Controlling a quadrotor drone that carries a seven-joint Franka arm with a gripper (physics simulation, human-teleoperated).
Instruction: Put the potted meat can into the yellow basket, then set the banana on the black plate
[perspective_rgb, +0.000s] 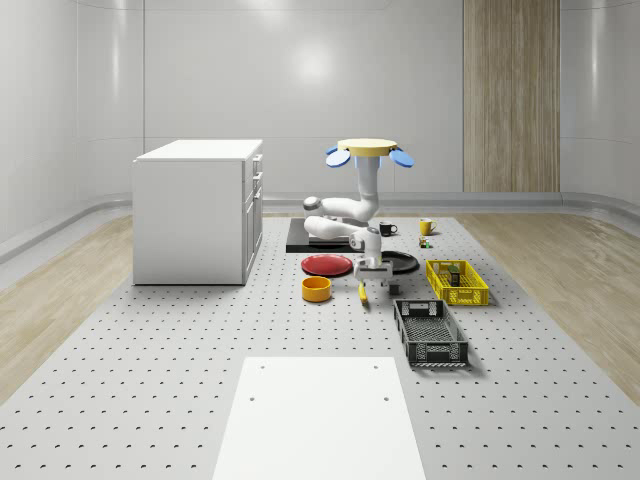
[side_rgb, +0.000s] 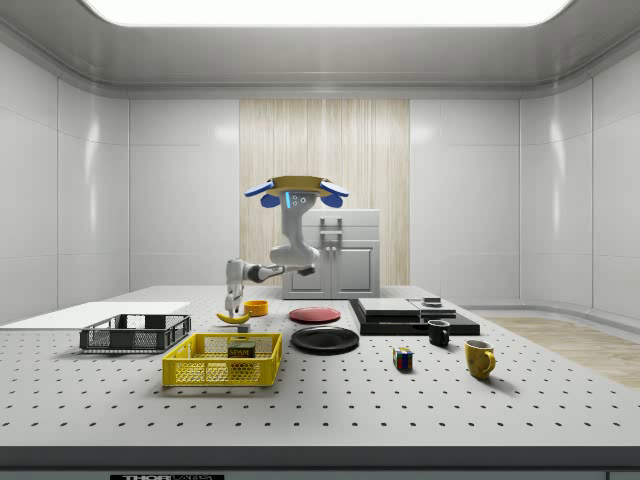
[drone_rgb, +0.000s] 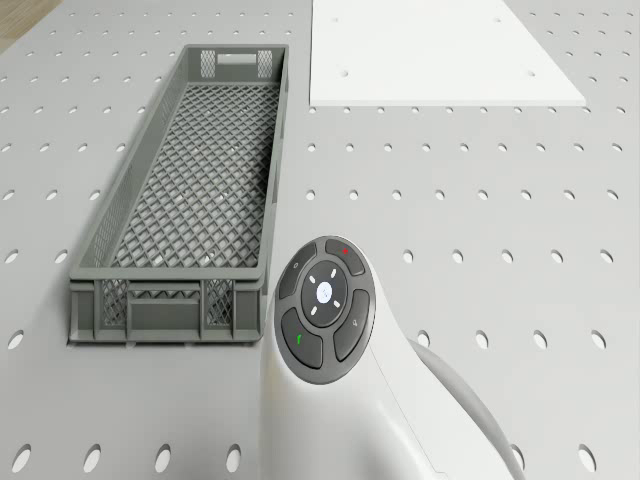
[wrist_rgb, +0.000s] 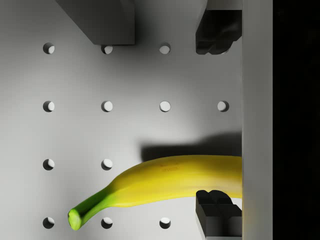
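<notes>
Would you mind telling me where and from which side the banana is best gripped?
Grip the banana across its thick yellow middle, from straight above: it lies flat on the perforated table, and the green stem end tapers too thin. The gripper already straddles the body, fingers open.

**What the views leave unclear**

In the wrist view, the banana (wrist_rgb: 165, 182) runs behind a pale bar on one side, so its far end is hidden, and one dark finger pad (wrist_rgb: 217, 207) covers part of its lower edge. In the side view, the potted meat can (side_rgb: 240, 351) sits inside the yellow basket (side_rgb: 200, 372), its upper part seen over the near rim, its label too small to read. The small cube (side_rgb: 402, 359) on the table shows colours too fine to sort.
</notes>
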